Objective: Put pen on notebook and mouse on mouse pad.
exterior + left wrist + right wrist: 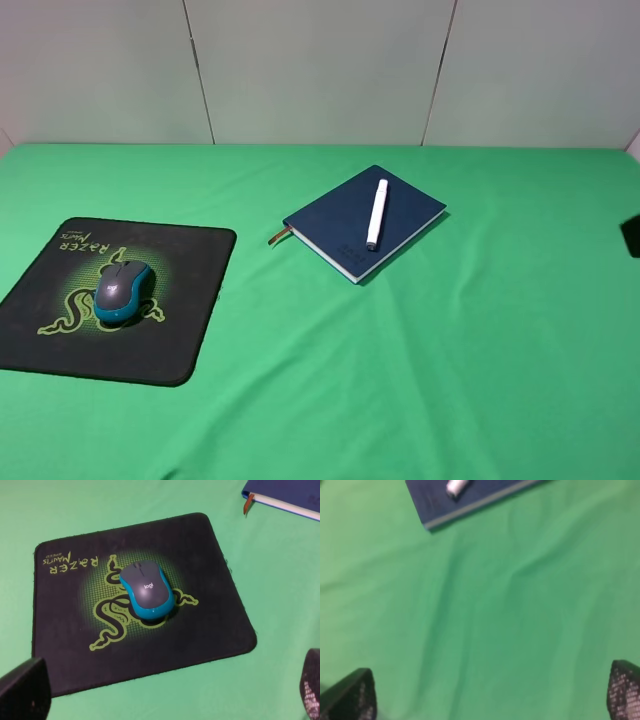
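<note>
On the notebook point(350, 220) your pen point(377, 213) lies flat, and the mouse point(122, 291) sits mid mouse pad point(190, 300), so both jobs look done. Your left gripper point(165, 690) and right gripper point(490, 692) hang spread and empty, clear of everything.

My tabletop point(420, 380) wears a bright green cloth, softly wrinkled, evenly lit. Past its far edge stands a pale grey panelled wall point(320, 70) with thin dark seams.
</note>
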`<action>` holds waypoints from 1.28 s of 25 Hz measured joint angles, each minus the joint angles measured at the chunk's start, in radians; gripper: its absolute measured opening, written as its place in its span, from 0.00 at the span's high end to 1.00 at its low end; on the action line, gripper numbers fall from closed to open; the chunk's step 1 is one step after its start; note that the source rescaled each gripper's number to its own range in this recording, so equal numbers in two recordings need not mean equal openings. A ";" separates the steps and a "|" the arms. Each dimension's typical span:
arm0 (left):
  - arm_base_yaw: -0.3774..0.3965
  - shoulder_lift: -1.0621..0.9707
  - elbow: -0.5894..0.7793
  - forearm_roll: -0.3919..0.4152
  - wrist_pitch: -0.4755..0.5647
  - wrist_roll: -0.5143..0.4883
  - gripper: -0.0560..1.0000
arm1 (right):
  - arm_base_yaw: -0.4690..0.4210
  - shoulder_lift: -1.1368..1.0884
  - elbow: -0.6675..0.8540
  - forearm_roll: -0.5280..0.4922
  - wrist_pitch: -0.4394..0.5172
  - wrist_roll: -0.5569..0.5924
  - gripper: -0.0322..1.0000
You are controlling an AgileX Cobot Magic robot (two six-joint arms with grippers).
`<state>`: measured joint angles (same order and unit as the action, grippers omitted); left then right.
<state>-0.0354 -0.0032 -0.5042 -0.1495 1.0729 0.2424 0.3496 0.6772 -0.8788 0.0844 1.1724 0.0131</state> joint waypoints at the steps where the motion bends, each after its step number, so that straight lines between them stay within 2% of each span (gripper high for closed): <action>1: 0.000 0.000 0.000 0.000 0.000 0.000 0.00 | -0.025 -0.045 0.023 0.000 -0.020 0.000 0.00; 6: 0.000 0.000 0.000 0.000 0.000 0.000 0.00 | -0.187 -0.246 0.149 -0.002 -0.104 0.000 0.00; 12: 0.000 0.000 0.000 0.000 0.000 0.000 0.00 | -0.368 -0.437 0.281 -0.014 -0.131 0.000 0.00; 15: 0.000 0.000 0.000 0.000 0.000 0.000 0.00 | -0.422 -0.513 0.334 -0.032 -0.138 0.000 0.00; 22: 0.000 0.000 0.000 0.000 0.000 0.000 0.00 | -0.440 -0.671 0.386 -0.056 -0.154 -0.003 0.00; 32: 0.000 0.000 0.000 0.000 0.000 0.000 0.00 | -0.439 -0.680 0.387 -0.056 -0.154 -0.003 0.00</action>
<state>-0.0354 -0.0032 -0.5042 -0.1495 1.0729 0.2424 -0.0890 -0.0025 -0.4917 0.0279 1.0179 0.0106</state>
